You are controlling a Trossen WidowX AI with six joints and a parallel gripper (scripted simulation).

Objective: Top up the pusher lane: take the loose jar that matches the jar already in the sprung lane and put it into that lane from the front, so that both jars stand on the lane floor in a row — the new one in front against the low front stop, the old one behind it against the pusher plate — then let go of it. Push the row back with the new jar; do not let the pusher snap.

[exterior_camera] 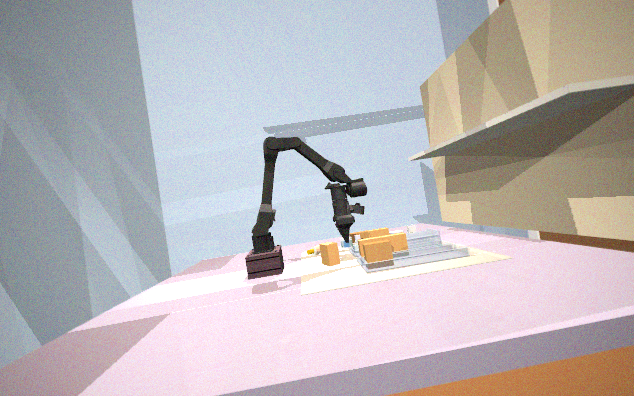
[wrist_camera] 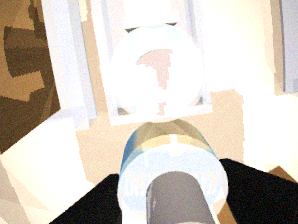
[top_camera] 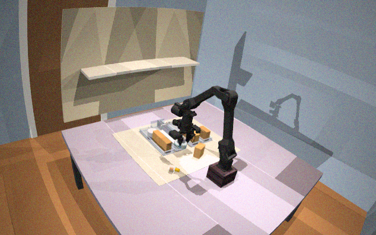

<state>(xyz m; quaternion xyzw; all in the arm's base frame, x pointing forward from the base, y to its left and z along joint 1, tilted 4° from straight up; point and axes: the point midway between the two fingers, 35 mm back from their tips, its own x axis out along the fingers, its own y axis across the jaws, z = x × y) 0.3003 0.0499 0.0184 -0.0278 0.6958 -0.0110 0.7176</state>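
Pale matting (top_camera: 133, 136) (exterior_camera: 315, 287) (wrist_camera: 110, 150) is covering part of the pinkish table (top_camera: 98, 178) (exterior_camera: 215, 350). Both fingers of my gripper (top_camera: 184, 142) (exterior_camera: 346, 241) (wrist_camera: 172, 185) are clamping the loose jar (top_camera: 181, 145) (exterior_camera: 346, 245) (wrist_camera: 170, 167), gray cap facing my wrist view. Said jar is occupying a position just outside the front stop of the sprung lane (wrist_camera: 106, 85); contact with the stop: cannot tell. Beyond the stop, the lane jar (wrist_camera: 157, 72) is standing inside. Farther off, a long shelf (top_camera: 139, 67) (exterior_camera: 540, 115) is projecting from a beige panel (top_camera: 127, 38) (exterior_camera: 590, 50).
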